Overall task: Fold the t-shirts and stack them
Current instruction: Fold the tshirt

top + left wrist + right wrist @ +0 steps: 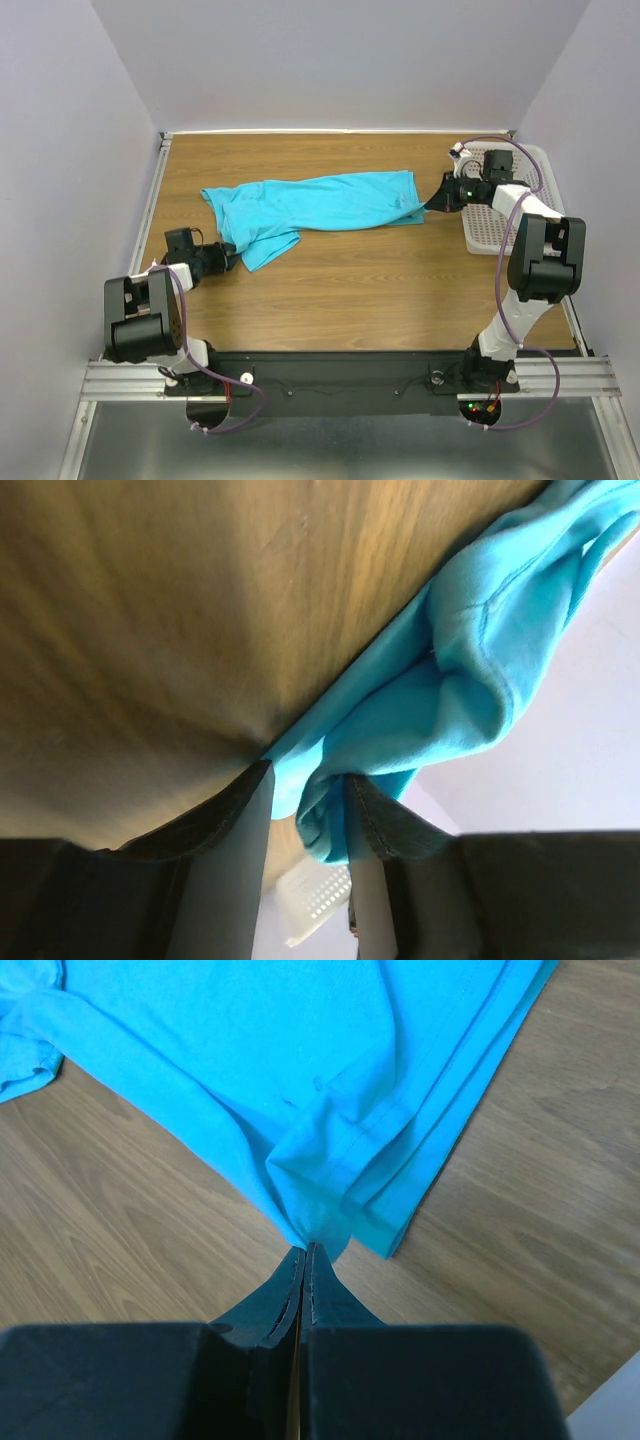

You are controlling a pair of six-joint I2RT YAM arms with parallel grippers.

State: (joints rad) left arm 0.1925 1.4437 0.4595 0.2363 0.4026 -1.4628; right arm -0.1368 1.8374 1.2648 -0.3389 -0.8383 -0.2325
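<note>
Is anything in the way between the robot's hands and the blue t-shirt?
No, nothing visible. The right gripper is shut on the edge of the t-shirt, and a fold of it sits between the fingers of the left gripper. The white mesh basket stands off to the side.

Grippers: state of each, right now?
Left gripper: jaws apart around a fold of the t-shirt; cannot tell if clamped.
Right gripper: closed, pinching the t-shirt's edge.
</note>
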